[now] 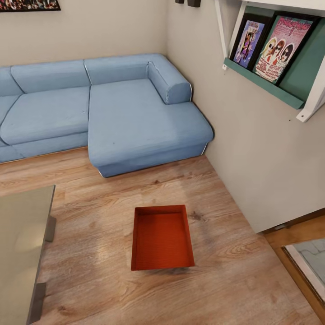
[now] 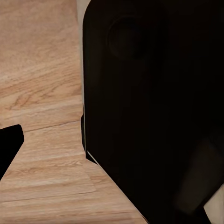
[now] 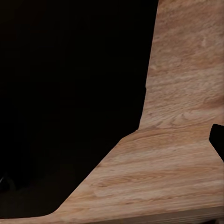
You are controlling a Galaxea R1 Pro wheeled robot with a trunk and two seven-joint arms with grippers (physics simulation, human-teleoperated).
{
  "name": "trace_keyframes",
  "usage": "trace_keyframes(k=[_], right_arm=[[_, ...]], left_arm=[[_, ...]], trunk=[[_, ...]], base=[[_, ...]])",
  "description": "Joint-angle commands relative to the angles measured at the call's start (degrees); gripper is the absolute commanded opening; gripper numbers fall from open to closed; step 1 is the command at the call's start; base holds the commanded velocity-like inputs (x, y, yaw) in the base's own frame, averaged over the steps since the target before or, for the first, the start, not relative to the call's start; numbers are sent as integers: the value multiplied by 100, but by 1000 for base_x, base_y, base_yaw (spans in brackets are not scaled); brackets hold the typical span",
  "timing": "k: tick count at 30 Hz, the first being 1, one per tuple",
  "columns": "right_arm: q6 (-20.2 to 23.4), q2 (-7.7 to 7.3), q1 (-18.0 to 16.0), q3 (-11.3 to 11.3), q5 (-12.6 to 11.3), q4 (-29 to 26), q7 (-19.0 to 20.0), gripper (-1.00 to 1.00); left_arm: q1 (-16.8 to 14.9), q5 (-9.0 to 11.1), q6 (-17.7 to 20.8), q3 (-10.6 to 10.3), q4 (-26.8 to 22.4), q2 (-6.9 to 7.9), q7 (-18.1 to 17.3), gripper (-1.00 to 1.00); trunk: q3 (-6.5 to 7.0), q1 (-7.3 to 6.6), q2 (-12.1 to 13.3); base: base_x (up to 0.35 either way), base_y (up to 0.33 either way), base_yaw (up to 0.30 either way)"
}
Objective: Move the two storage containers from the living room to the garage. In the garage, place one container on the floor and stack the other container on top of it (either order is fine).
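One storage container point(image 1: 162, 238), an orange-red topless bin with low walls and a ribbed base, sits upright on the light wood plank floor point(image 1: 104, 275) of the living room, in the lower middle of the head view. In the left wrist view a dark fingertip point(image 2: 9, 144) juts in over the planks beside the robot's black body point(image 2: 154, 107). The right wrist view shows another dark fingertip point(image 3: 218, 142) at the frame's edge, over the same wood flooring, next to the black body point(image 3: 70, 93). Neither wrist view shows how the jaws stand.
A blue corner sofa point(image 1: 113, 108) stands behind the container. A grey low table point(image 1: 22, 243) is to its left. A beige wall point(image 1: 253, 158) with a green shelf of framed pictures point(image 1: 271, 45) runs along the right, and an open doorway point(image 1: 309, 262) is at lower right.
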Motion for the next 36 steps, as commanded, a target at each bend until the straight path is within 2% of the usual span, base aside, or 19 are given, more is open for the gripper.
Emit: trace_keyframes(k=[1,20,24,26,36], right_arm=[[-29,3,-4,48,-46,14,-1,100],[-59,7,-4,48,-46,14,-2,100],[-67,-14,-4,41,-46,17,-9,100],[-65,-70,-4,38,-51,22,-10,100],[-44,-87,-4,22,-79,29,-10,100]], left_arm=[[-2,44,17,-11,-4,0,-22,100],[-2,44,17,-11,-4,3,-22,100],[-3,44,17,-11,-4,2,-23,100],[-3,44,17,-11,-4,5,-23,100],[-2,45,17,-11,-4,0,-23,100]], trunk=[[-3,0,-2],[-3,0,-2],[-3,0,-2],[-3,0,-2],[-3,0,-2]], base=[[0,0,0],[0,0,0],[0,0,0],[0,0,0],[0,0,0]])
